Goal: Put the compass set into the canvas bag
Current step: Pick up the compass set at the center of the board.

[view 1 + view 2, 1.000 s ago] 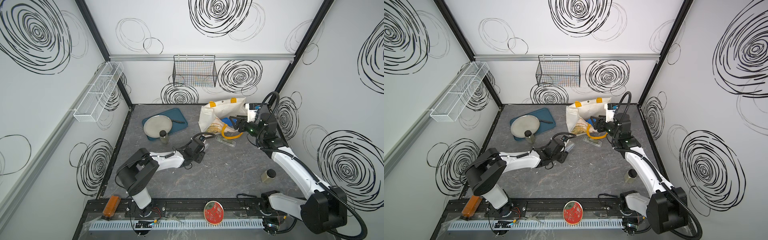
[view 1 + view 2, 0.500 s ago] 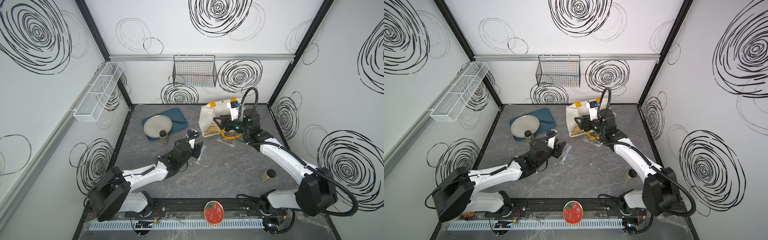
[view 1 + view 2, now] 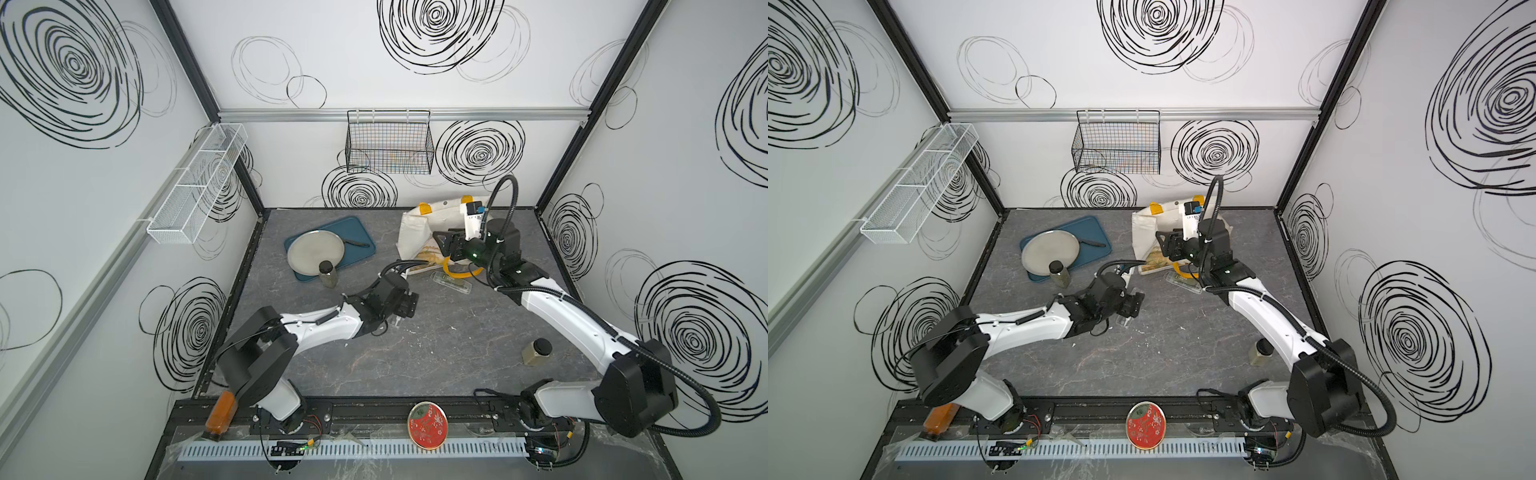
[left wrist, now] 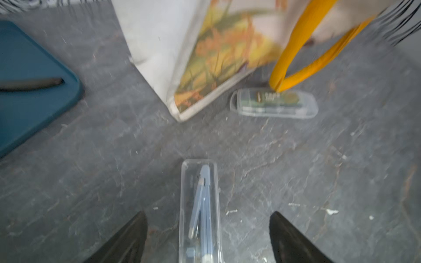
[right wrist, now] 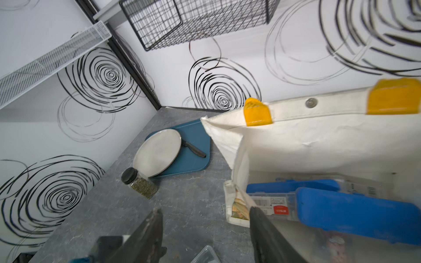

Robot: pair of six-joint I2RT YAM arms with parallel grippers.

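Your left tool [image 4: 208, 214] is wide open and holds nothing. Its two fingers [image 4: 127, 239] are still well above the compass set [image 4: 200, 193], a long clear plastic box with a blue-grey compass inside. They do not touch it.

The box lies flat on the grey stone-look worktop [image 4: 91, 159], near the middle. Its long side runs straight away from the tool, far and a little right, toward the bag. So the fingers are set across its thin way, which I think suits a squeeze. Your left arm is much the nearer one.

The cream-white canvas bag [image 3: 411, 232], with yellow handles and a golden field picture, stands at the far right, apart from the box.

Your right tool [image 5: 205, 209] is up at the bag's mouth with its fingers part open. One finger is by the front rim, and I cannot tell if it grips the cloth.

A second small clear box [image 4: 273, 103] lies just beside the bag. It is not the one below the fingers.
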